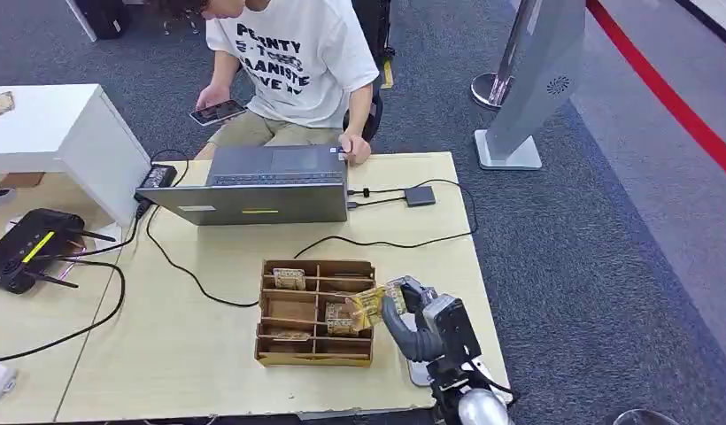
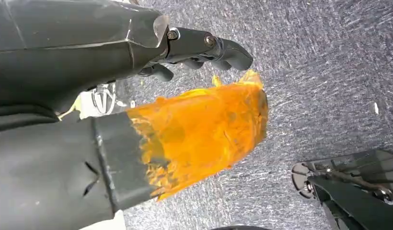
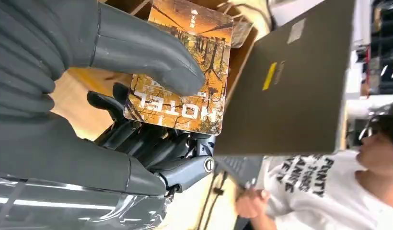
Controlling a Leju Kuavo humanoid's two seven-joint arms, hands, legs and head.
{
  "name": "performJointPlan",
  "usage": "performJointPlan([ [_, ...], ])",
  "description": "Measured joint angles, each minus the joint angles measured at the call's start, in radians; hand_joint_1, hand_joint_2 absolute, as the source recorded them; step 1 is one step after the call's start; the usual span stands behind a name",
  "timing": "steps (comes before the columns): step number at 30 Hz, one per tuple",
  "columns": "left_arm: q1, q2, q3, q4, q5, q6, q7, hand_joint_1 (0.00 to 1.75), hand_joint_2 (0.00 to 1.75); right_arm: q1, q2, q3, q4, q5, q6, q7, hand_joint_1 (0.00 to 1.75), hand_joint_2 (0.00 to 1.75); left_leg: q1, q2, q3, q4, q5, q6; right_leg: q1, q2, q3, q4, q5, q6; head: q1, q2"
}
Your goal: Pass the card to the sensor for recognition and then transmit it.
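Orange-brown card (image 1: 366, 309) pinched in the right hand (image 1: 411, 312), thumb (image 3: 151, 57) pressed on its printed face and dark fingers (image 3: 137, 139) behind it, held over the right side of the cardboard divider box (image 1: 315, 312). Box standing near the front right part of the pale wooden tabletop (image 1: 209, 354), with more cards (image 1: 289, 280) lying in its compartments. Right hand reaching in beside the tabletop's right edge, grey carpet (image 1: 607, 266) open beyond it. Bare wood between box and front edge, and a wider bare stretch to the box's left.

Behind the box, a black cable (image 1: 386, 241) snaking across the wood to a small dark adapter (image 1: 420, 195), then a grey laptop (image 1: 262, 186) with its lid toward the robot. Seated behind the laptop, a person in a white printed shirt (image 1: 293, 57), phone (image 1: 218, 112) in one hand. Black router (image 1: 27, 248) and a white box (image 1: 58, 133) off to the left; grey stand (image 1: 528, 88) on the carpet, well apart on the right.

Right wrist view up close: word "HOTEL" on the card, laptop lid (image 3: 290, 81) just past it. Left wrist view: left hand (image 2: 175, 129) over carpet, thumb wrapped in orange tape, dark fingers (image 2: 218, 48) held open, nothing in them.
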Motion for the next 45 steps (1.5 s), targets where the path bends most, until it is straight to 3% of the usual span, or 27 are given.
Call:
performJointPlan([
  [11,0.002,0.0,0.022,0.0,0.002,0.003,0.0,0.0,0.0,0.059,-0.023,-0.086,-0.016,0.014,-0.017,0.002,1.75,1.75,0.0,0.0,0.0,0.0,0.0,0.0,0.0,0.0,0.0,0.0,0.0,0.0,0.0,0.0],
  [45,0.002,0.0,0.047,0.0,-0.015,0.003,0.002,0.0,0.0,0.107,-0.042,-0.179,0.074,0.116,-0.068,0.049,1.75,1.75,0.0,0.0,0.0,0.0,0.0,0.0,0.0,0.0,0.0,0.0,0.0,0.0,0.0,0.0],
])
